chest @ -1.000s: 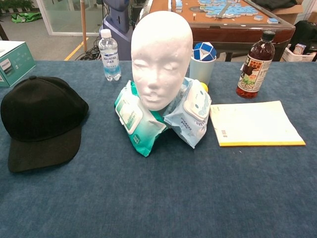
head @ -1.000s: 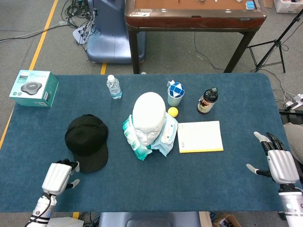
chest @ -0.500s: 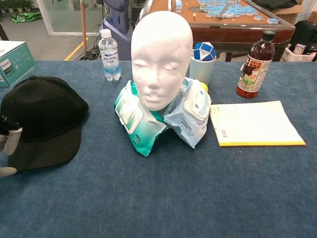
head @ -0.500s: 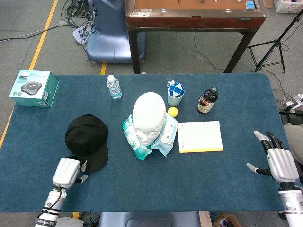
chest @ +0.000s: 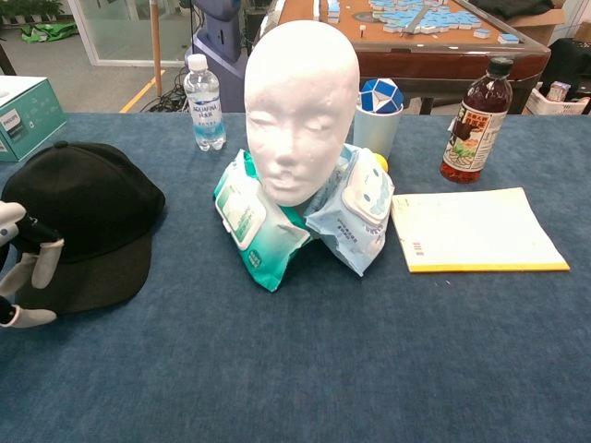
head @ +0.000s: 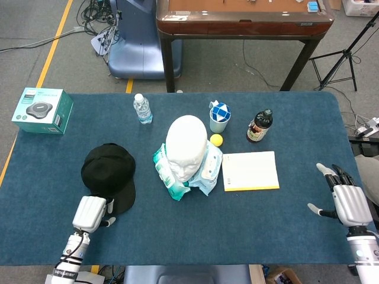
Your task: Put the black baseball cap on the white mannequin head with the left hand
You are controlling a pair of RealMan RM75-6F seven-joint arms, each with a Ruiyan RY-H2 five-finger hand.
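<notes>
At lower left, our left hand [head: 91, 213] hovers, fingers spread, empty, at the brim of the black baseball cap [head: 109, 173] — left of the white mannequin head [head: 186, 145] at centre. The cap looks light and soft; we judge the stiffer brim the best hold.

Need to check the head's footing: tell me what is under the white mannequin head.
The white mannequin head stands among teal wet-wipe packs on the blue table. Its base is covered by them, so what it stands on is hidden.
</notes>
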